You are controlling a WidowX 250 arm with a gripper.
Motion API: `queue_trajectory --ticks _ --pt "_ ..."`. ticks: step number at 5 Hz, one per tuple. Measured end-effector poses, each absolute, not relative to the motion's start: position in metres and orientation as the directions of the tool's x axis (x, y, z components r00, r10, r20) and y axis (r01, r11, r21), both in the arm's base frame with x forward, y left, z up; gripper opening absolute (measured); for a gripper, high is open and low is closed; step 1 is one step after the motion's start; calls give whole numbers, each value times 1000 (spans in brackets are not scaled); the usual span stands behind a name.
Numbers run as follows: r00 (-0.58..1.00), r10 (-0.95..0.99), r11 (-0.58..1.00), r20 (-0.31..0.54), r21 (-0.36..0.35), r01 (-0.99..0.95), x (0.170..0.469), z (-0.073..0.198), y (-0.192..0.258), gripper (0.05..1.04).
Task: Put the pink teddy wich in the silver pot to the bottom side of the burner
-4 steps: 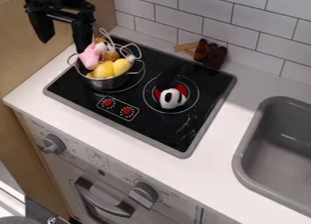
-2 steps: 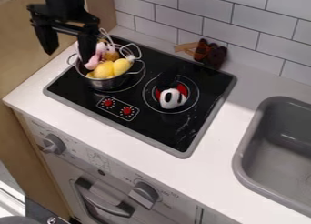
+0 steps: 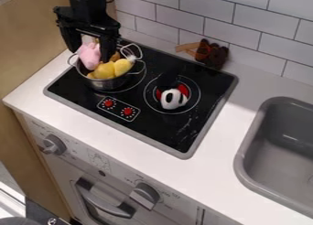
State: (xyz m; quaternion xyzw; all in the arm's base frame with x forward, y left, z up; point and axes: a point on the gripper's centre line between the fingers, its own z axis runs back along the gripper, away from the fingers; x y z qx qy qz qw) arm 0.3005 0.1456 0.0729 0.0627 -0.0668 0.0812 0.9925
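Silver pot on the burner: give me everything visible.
Silver pot, round, shiny, metal-looking, with wire-like loop handles on opposite sides. It stands upright on the left burner and holds the pink teddy and yellow items. A whitish wire loop rises above its rim. The gripper reaches over it, fingers astride the teddy; contact unclear.

The fixed camera was sited above the front side of the counter (image 3: 92, 130) and looked down at a steep slant, facing the tiled wall (image 3: 256, 18) behind. It was turned at an angle, so that the counter's front edge crossed the view from the left down to the lower right. Its range was moderately near: the whole cooktop (image 3: 165, 130) fell within view, while the right edge cut off the sink (image 3: 243, 155).
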Motion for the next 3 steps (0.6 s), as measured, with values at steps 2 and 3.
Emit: queue_trajectory --ticks 2,3 --pt "961 88 973 263 186 -140 314 63 156 1000" --pt "952 76 968 297 205 -141 320 53 156 1000"
